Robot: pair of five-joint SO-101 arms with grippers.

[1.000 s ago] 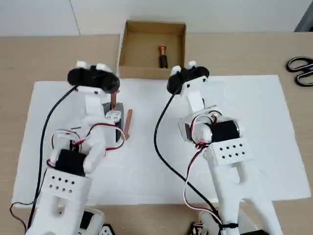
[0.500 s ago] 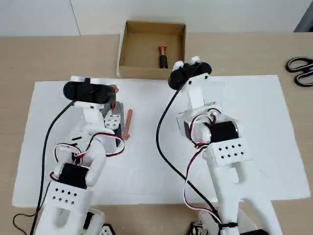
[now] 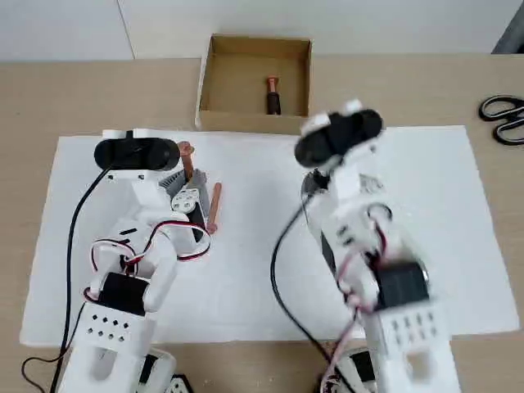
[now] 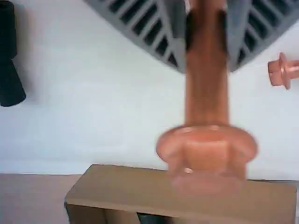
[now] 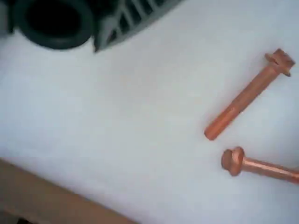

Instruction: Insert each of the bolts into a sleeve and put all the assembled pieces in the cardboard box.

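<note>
While your left hand (image 4: 205, 32) clamps a bolt (image 4: 205, 102) by its shank — head toward the cardboard box (image 4: 177, 196) — your right hand (image 5: 70, 23) grips a sleeve (image 5: 52, 42), bore exposed, likely for mating.

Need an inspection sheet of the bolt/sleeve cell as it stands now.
Surface: tan table with a white sheet under both arms.
Job's things: cardboard box holds one assembled piece; two loose bolts lie on the sheet.
Clutter: scissors at the table's right edge.
End effectors: left end effector shut on a third bolt; right end effector shut on a sleeve.
Cables: black cables trail over the sheet beside each arm.
Surroundings: pale wall behind; nothing else seen.
</note>
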